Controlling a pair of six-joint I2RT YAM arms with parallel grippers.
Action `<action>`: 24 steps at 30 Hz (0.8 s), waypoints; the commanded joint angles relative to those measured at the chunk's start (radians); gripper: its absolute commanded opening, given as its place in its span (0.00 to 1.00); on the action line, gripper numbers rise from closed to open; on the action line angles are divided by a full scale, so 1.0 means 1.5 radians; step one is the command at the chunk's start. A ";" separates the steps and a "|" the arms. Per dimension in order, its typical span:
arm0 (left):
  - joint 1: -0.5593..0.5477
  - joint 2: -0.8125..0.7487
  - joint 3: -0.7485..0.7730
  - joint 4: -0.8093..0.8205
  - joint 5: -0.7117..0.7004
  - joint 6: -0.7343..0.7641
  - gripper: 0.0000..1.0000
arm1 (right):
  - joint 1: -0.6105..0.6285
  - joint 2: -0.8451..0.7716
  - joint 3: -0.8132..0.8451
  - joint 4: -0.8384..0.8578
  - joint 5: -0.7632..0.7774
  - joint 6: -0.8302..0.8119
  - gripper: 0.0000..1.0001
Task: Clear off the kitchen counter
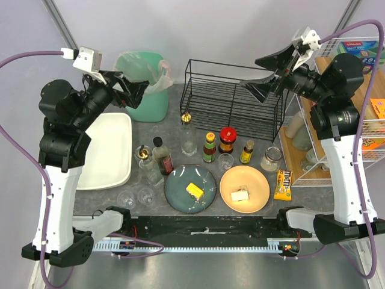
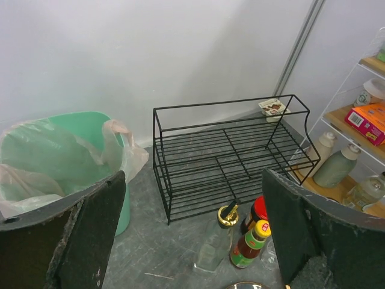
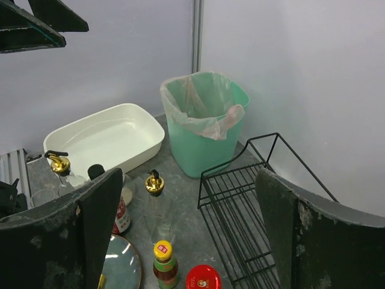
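Left tool (image 1: 138, 93) up over far-left desk (image 1: 174, 129), beside green bin (image 1: 144, 90), fingers spread wide, nothing held. Right tool (image 1: 257, 75) raised above right end of black wire rack (image 1: 231, 99), also wide, empty. Desk is the dark grey mottled slab filling the middle of the top view. White tub (image 1: 108, 150) on its left side. Row of bottles (image 1: 209, 147) mid-desk. Blue-grey plate (image 1: 190, 188) with a yellow piece and orange plate (image 1: 245, 189) with a pale piece sit side by side at near edge. Candy packet (image 1: 283, 185) just right of orange plate. Small glasses (image 1: 135, 197) near-left. Wooden shelf (image 1: 313, 126) off the right edge.

Left wrist: left tool (image 2: 192, 192) fingers far apart at both frame sides, gap empty. Black wire rack (image 2: 228, 150) stands on desk (image 2: 144, 253) ahead, small packet (image 2: 274, 106) on its top far-right corner. Green bin (image 2: 60, 144) with plastic liner at left. Gold-spout bottle (image 2: 219, 238) just beside two sauce bottles at bottom. Wooden shelf (image 2: 361, 114) at right, orange box (image 2: 367, 120) on it.

Right wrist: right tool (image 3: 189, 180) wide, nothing in it. Green bin (image 3: 204, 120) on desk (image 3: 186, 192), white tub (image 3: 105, 141) just left of it, black wire rack (image 3: 252, 198) to the right. Bottles (image 3: 153, 198) in the near middle, blue-grey plate (image 3: 123, 265) edge at bottom.
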 commanded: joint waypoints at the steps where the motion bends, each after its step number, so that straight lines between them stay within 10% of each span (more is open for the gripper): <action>1: 0.002 -0.009 -0.005 0.009 0.028 -0.002 0.99 | 0.003 -0.006 -0.015 0.021 -0.010 0.012 0.98; 12: 0.003 -0.038 -0.034 0.031 0.005 0.004 0.99 | 0.214 0.037 -0.046 -0.048 0.199 -0.077 0.98; 24: 0.003 -0.047 -0.025 0.042 -0.008 0.008 0.99 | 0.381 0.098 -0.207 0.128 0.454 -0.082 0.98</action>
